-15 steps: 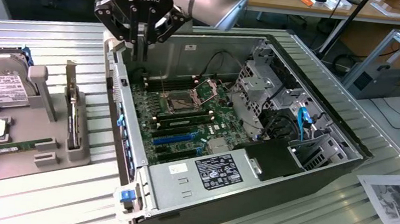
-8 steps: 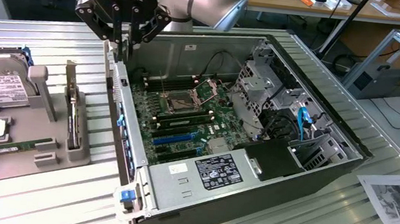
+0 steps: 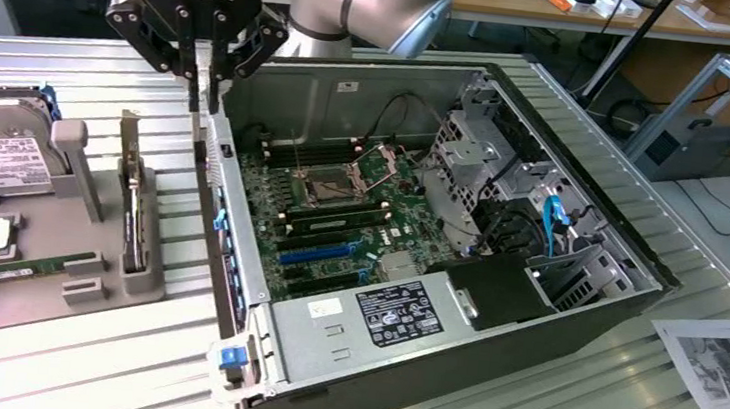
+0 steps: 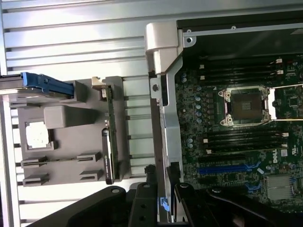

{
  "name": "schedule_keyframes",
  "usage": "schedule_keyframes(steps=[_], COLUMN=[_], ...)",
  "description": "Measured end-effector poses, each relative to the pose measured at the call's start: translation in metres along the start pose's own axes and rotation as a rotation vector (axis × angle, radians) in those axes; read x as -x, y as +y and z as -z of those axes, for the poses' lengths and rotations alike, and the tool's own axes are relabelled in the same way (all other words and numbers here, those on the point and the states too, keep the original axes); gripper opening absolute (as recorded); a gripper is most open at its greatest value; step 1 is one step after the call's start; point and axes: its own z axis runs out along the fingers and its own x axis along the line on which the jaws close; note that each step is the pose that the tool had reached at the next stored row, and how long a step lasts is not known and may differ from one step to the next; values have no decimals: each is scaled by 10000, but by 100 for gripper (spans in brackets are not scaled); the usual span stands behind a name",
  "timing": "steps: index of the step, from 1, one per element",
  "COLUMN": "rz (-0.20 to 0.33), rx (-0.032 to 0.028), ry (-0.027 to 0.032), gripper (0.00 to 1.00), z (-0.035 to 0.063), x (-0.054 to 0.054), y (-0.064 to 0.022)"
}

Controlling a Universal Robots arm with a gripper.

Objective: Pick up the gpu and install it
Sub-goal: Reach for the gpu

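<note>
**A:** The gripper (image 3: 203, 99) hangs over the rim of the open computer case (image 3: 364, 360), fingers pointing down. Are they parted?

**B:** Only by a narrow gap. On the wrist view, the gripper (image 4: 162, 169) has the case's silver rim showing through that gap, and nothing is clamped. I can't tell whether the fingertips touch the rim.

**A:** And the gpu (image 3: 136, 213)?

**B:** It's not in the gripper. It stands on edge in the grey holder (image 3: 109, 290) on the bench (image 3: 69, 362), just beside the gripper on the side away from the case. The wrist view catches the gpu (image 4: 108, 142) edge-on, so the board's face is hidden.

**A:** What's beyond it?

**B:** A hard drive (image 3: 1, 154), farther from the gripper and cut off at the frame edge. A memory stick (image 3: 24, 268) stands on edge in the holder.

**A:** Inside the case?

**B:** The motherboard (image 3: 364, 219) lies on the gripper's other side, with the processor socket (image 3: 335, 188) in plain sight. The gripper partly hides the slots nearest it.
</note>
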Motion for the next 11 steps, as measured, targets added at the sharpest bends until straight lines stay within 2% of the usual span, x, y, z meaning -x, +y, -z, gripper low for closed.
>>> schedule_keyframes(steps=[5, 9, 11], rz=[-6, -9, -8], rx=[34, 50, 53], ry=[104, 183, 202], gripper=[22, 22, 22], z=[-4, -6, -7], x=[-146, -217, -227], y=[-11, -17, -18])
